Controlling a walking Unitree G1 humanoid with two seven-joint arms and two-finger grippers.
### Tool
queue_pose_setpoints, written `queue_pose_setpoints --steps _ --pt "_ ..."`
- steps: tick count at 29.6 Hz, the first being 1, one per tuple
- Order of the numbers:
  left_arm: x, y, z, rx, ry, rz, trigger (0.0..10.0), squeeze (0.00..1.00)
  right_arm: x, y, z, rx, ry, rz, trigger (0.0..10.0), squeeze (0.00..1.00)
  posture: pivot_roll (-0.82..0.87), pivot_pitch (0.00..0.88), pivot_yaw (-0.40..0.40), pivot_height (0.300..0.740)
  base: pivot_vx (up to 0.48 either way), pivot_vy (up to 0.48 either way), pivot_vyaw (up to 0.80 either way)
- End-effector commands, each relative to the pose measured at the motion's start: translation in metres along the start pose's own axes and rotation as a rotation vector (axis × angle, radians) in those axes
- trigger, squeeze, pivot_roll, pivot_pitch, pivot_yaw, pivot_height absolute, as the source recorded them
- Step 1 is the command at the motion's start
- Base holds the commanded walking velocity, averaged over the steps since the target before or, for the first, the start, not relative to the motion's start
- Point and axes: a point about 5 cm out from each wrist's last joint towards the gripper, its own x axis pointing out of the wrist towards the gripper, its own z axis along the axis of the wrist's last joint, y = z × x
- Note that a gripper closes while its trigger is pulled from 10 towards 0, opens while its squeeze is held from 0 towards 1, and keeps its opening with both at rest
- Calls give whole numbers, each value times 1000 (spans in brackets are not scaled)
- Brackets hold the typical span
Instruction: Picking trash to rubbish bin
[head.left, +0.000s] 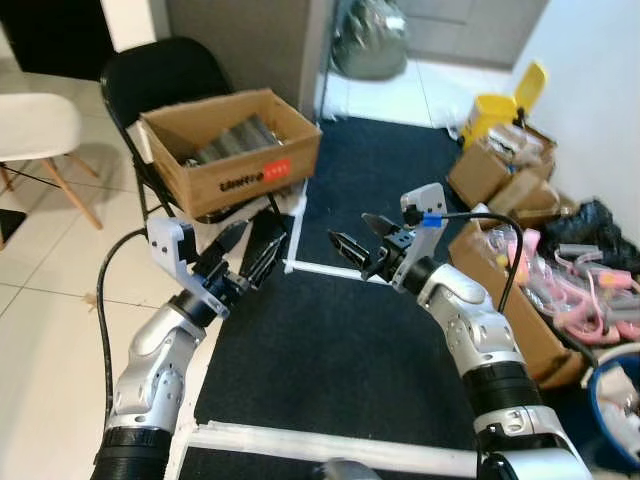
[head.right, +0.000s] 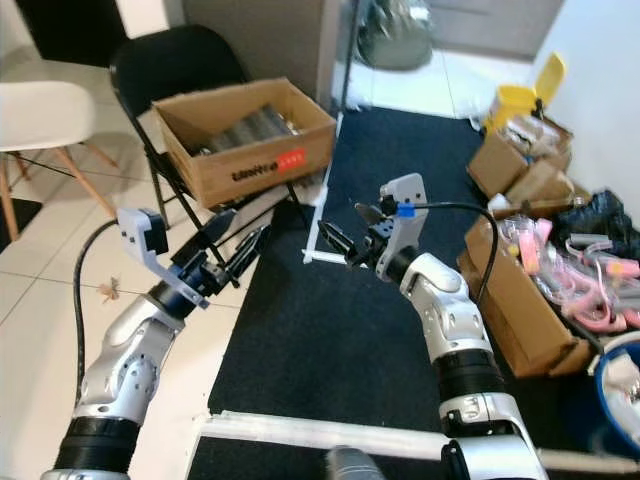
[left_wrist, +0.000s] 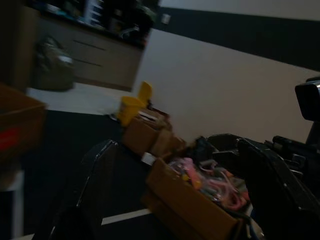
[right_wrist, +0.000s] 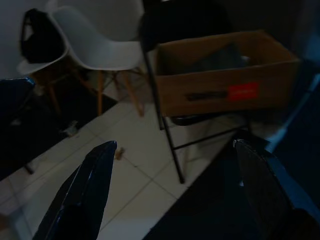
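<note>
One small brownish scrap (head.right: 108, 291), perhaps trash.

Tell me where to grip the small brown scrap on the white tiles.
Pinch the small brown scrap across its middle, probably from straight above: it lies low on the white tile floor, offering no side edge. The open left pincer is on that side.

A dark carpet (head.left: 340, 340) edged with white tape (head.left: 330, 447) covers the floor at 6 o'clock, white tiles (head.left: 45, 300) at 9. A black folding chair (head.left: 165, 75) stands at 11, a white chair (head.left: 35, 125) beside it. White wall (head.left: 600, 90) rises at 2 o'clock.
</note>
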Motion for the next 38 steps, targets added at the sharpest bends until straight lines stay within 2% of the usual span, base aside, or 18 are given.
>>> queue_pose_setpoints --steps 1,6,38 --pt "4 -2 -2 26 13 -12 10000 0 -3 -5 1 -2 5 -20 10000 0 15 0 -42 740 0 0 -788" --pt "9 -3 -2 84 30 -15 10000 0 -2 -4 0 8 5 -14 10000 0 15 0 -45 740 0 0 -788" --pt "9 -1 -7 84 32 -18 10000 0 -2 -4 -4 19 20 -7 10000 0 15 0 -50 740 0 0 -788"
